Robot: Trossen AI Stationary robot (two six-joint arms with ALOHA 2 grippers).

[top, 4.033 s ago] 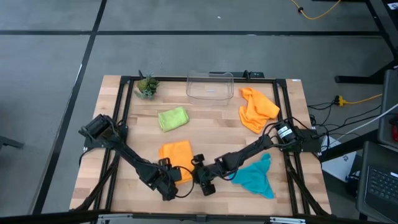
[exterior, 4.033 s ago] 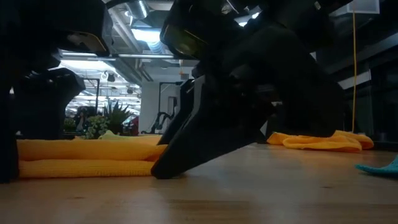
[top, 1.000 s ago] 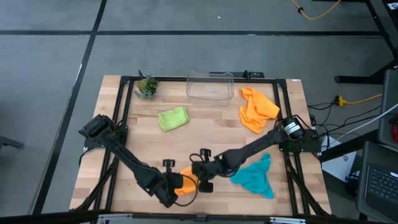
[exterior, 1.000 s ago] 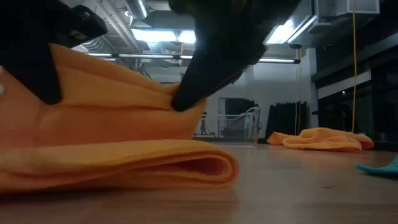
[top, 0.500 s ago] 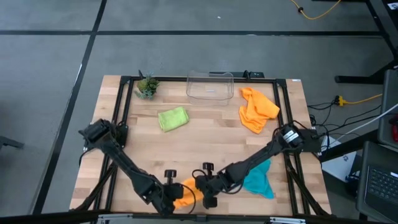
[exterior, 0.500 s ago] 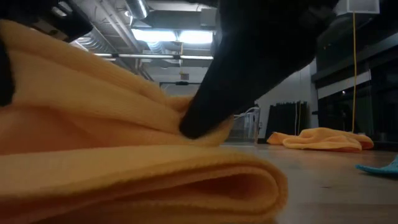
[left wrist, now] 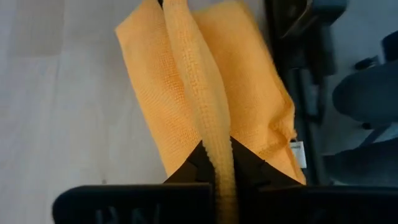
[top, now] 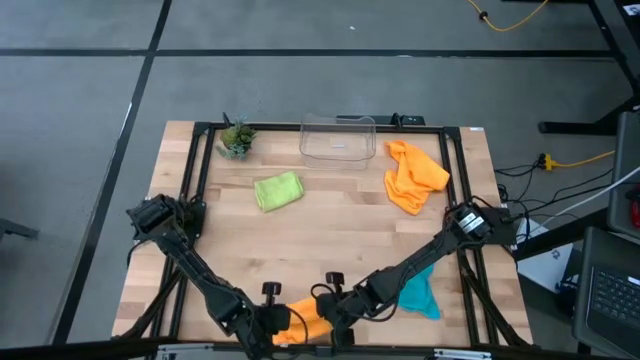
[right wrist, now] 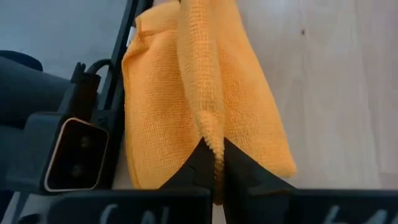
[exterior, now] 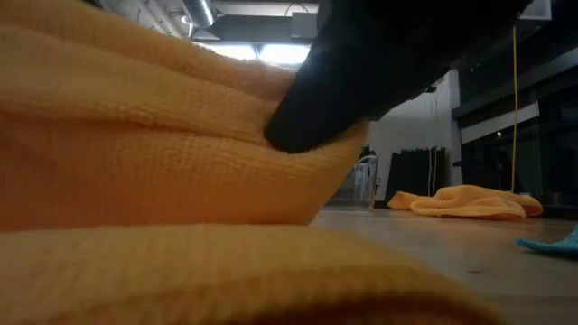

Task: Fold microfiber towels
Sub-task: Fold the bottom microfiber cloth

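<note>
An orange towel (top: 300, 322) lies at the table's near edge, doubled over, between my two grippers. My left gripper (top: 274, 324) is shut on its left side and my right gripper (top: 336, 320) on its right side. In the low view the orange towel (exterior: 163, 181) fills most of the picture, with a dark finger (exterior: 316, 108) on its upper layer. A lime green towel (top: 277, 190) lies far left of centre, a second orange towel (top: 412, 175) is crumpled at the far right, and a teal towel (top: 415, 292) lies under my right arm. My left gripper pinches a raised ridge of the orange towel's cloth (left wrist: 214, 146) between its two fingers, slanting down from the left. The ridge runs up away from the fingers; the rest of the towel lies on the table below. My right gripper pinches a like ridge of the towel (right wrist: 211, 134) between its two fingers, slanting down from the right. The cloth stands up as a narrow fold over the lower layer on the table.
A clear bin (top: 338, 138) stands at the far edge in the middle, with a small potted plant (top: 236, 138) to its left. The table's black frame rail (right wrist: 124, 37) runs close by the held towel at the near edge. Bare wood lies in the table's middle.
Both grippers have shut on the orange towel and gone toward the table's near edge. The held part of the towel has come with them over the lower layer, and the whole towel now sits closer to the near edge, filling the low view.
</note>
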